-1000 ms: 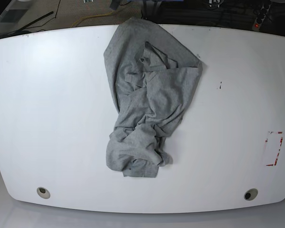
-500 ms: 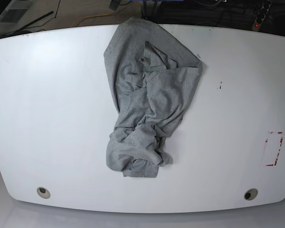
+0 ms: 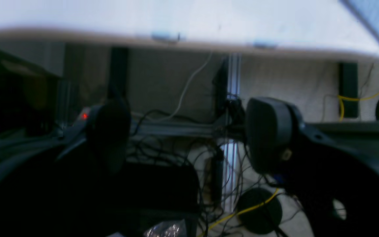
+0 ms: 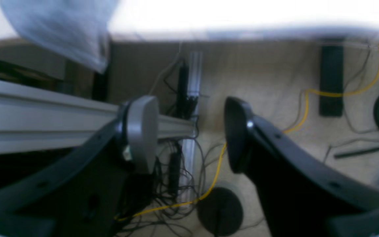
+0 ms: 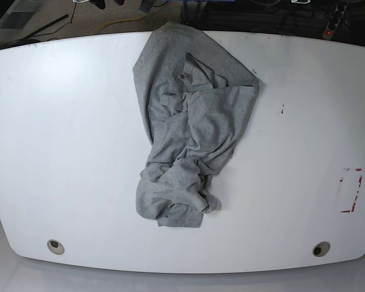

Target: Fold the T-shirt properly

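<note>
In the middle of the white desk [image 5: 61, 140] the T-shirt [image 5: 191, 128] lies crumpled exactly as a second ago: folding has not begun. The left tool [image 3: 189, 135] and right tool [image 4: 189, 131] both hang spread, empty, beyond the desk's far edge.

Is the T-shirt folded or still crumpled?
Crumpled. The T-shirt lies bunched in an uneven heap with many wrinkles on the white table.

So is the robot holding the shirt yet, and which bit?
No. Both grippers, left and right, are open with nothing between them, out past the table edge. The shirt lies crumpled on the table, untouched.
</note>
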